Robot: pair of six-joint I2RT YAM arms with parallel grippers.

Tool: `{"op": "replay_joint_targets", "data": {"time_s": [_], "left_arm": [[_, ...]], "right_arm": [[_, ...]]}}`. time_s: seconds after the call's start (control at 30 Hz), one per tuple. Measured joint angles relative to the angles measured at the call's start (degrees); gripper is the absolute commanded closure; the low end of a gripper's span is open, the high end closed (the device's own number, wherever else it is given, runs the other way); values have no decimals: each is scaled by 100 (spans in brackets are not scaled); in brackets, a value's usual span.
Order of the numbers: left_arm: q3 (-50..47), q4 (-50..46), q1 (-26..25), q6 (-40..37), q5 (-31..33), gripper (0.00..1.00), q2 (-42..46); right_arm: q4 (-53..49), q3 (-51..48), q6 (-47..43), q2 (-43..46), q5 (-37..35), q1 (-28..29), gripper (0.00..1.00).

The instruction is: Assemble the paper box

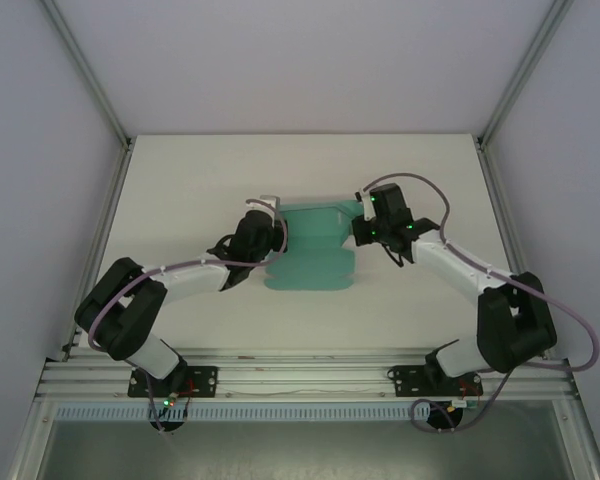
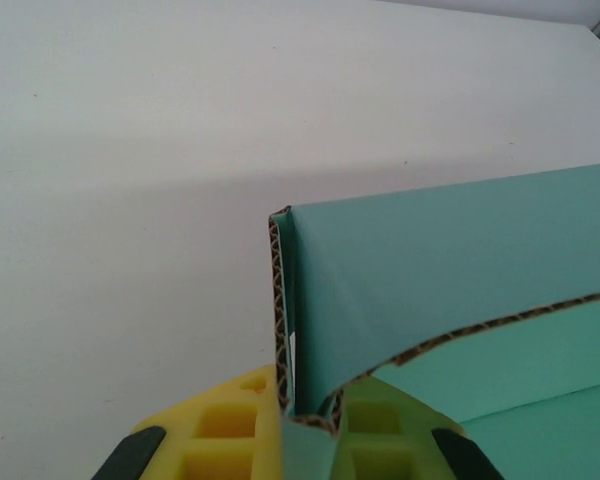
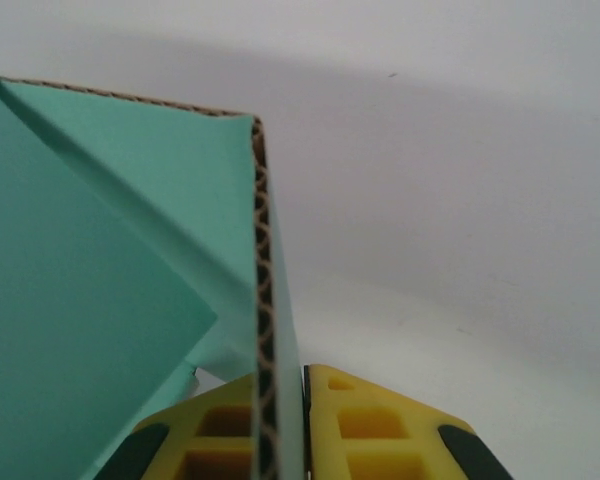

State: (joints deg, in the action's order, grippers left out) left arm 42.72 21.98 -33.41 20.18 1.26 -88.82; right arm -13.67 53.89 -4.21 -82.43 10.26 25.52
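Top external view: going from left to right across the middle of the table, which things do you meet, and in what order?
left tool, shut on the box's left wall → paper box → right tool, shut on its right wall

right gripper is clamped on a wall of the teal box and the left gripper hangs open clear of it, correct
No: the left gripper is shut on a wall of the paper box too, as the left wrist view shows. The right gripper is clamped as you say.
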Motion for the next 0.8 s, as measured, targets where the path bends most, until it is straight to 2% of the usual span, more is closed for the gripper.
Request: {"op": "replay_joint_targets", "data": {"time_s": [0.13,0.2,0.37,0.5,0.7,0.8], "left_arm": [[66,-144,4,184,31,100,-4],[146,-212,7,271,70,100,-48],[361,-251,0,337,96,100,-212],[411,-264,-42,374,192,100,-234],[468,-323,-35,402,415,100,-308],[496,-341,-37,422,479,100,-348]], "right_arm": [[11,236,326,-317,-1381,599,92],[7,363,601,-492,-2013,833,98],[-55,625,1283,-905,-3058,1093,99],[-219,896,1703,-1193,-3552,1213,100],[-535,1366,2100,-1646,-3919,1357,99],[-603,1399,2181,-1698,-3960,1379,92]]}}
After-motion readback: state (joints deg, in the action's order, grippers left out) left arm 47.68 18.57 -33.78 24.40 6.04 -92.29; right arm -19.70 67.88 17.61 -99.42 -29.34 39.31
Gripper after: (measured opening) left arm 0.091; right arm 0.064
